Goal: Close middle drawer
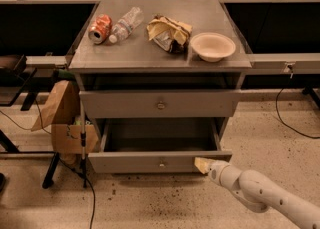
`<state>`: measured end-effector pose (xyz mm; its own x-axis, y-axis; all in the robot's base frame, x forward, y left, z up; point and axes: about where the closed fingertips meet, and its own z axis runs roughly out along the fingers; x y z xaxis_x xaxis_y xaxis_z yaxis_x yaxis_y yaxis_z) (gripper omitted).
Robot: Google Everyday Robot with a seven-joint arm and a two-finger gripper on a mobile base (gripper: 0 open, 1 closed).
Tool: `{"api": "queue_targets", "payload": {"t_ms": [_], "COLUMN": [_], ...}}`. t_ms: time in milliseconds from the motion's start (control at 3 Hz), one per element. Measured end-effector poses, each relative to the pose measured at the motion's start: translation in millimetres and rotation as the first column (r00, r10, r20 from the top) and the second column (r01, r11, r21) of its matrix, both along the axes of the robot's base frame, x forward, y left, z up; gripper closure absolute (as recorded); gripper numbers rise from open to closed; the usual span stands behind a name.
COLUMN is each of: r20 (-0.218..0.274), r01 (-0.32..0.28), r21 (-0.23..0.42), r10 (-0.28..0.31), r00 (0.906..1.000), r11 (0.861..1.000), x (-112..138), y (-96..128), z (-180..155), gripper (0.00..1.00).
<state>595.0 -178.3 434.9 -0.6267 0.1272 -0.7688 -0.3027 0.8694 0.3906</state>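
Grey wide middle drawer [150, 162], with a low front panel and small round knob, sits pulled out under the taller grey drawer [125, 104]. White-armed gripper [201, 164] touches the panel's right end, tan fingers clenched together, holding nothing. Looks like the push step. Next: a straight shove inward, contact kept square.

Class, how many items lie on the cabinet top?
4: can left, bottle beside it, crumpled bag centre, bowl right; none seem hidden. The pincer is at the middle drawer, right end.
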Motion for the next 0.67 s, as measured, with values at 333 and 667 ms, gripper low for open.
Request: {"api": "queue_targets", "payload": {"t_ms": [333, 667], "r20": [0.007, 0.008], "r01": [-0.003, -0.003], "r21": [0.002, 0.002], "r10": [0.003, 0.003], "r00": [1.0000, 1.0000], "r11": [1.000, 1.000], "x": [0.9, -0.4], "y": [0.4, 0.4], "z": [-0.2, -0.2], "gripper": [1.00, 1.00]}}
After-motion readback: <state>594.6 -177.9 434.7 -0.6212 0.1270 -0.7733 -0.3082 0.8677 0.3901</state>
